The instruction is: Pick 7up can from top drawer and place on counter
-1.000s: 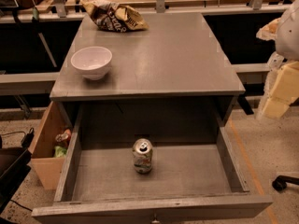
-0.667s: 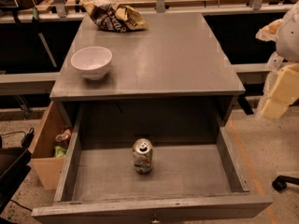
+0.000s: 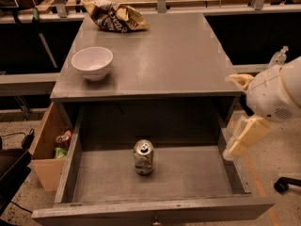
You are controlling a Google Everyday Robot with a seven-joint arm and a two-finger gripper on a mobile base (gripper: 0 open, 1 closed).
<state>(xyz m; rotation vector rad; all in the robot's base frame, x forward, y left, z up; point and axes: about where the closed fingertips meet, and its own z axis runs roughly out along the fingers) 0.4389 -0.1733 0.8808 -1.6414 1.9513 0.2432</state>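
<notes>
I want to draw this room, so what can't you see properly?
Camera view:
- Gripper, right of the top drawer: its arm is cut off by the right edge.
- 7up can, standing in the drawer: lettering too small to read.
- Wooden box, left: the drawer's side hides part of its inside.

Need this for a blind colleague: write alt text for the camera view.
A 7up can stands upright in the open top drawer; the robot's pincer hangs at the drawer's right side, away from the can. On the counter sit a white bowl and a crumpled bag.
</notes>
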